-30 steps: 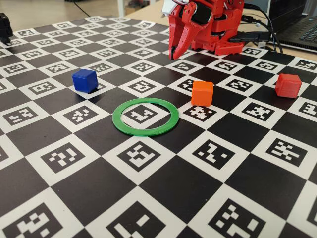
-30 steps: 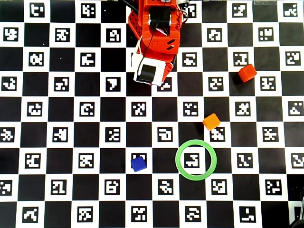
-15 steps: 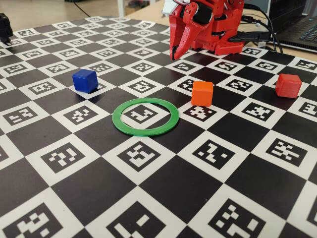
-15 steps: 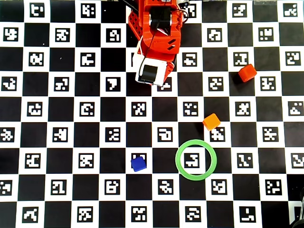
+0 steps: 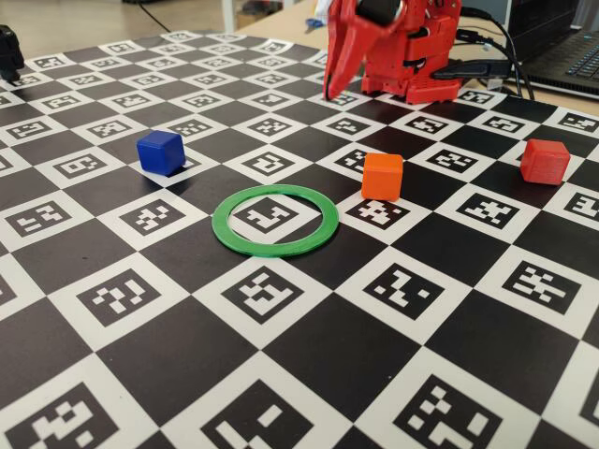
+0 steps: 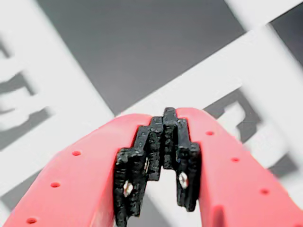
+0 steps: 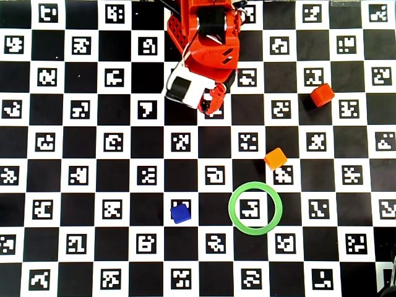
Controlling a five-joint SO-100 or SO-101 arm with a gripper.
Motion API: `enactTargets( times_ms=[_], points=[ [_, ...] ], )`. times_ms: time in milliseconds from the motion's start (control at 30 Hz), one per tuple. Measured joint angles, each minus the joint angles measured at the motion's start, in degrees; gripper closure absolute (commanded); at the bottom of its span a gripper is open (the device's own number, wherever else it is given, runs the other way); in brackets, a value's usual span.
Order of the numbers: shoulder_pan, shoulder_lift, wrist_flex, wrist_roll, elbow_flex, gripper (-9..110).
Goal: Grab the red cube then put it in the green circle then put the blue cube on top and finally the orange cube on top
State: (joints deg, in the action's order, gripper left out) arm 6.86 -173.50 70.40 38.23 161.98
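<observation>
In the fixed view the red cube (image 5: pixel 545 160) sits at the far right, the orange cube (image 5: pixel 382 176) right of the green circle (image 5: pixel 217 223), and the blue cube (image 5: pixel 160 152) to its left. From overhead the red cube (image 7: pixel 322 95) is upper right, the orange cube (image 7: pixel 275 158) just above the green circle (image 7: pixel 231 207), and the blue cube (image 7: pixel 180 212) left of it. My red gripper (image 5: pixel 328 94) hangs by the arm's base, far from all the cubes. Its black pads (image 6: pixel 156 142) meet with nothing between them, so the gripper (image 6: pixel 165 113) is shut over the board.
The table is covered by a black-and-white checkered marker board (image 7: pixel 111 179). A laptop (image 5: pixel 562 47) and cables lie behind the arm at the back right. A dark object (image 5: pixel 9 51) stands at the far left edge.
The arm has lifted and swung the gripper outward, so its red tip now shows below the wrist in the overhead view. The cubes and ring have not moved.
</observation>
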Motion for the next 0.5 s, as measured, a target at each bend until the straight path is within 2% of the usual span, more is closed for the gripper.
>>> enactTargets(
  times_ms=[133, 300, 500],
  points=[
    [4.13, 12.74, -0.18, -17.31, -11.51, 107],
    [9.4, 24.52, -1.23, -33.05, -23.29, 104],
    [15.91, 36.83, 4.39, -52.56, -37.53, 90]
  ],
)
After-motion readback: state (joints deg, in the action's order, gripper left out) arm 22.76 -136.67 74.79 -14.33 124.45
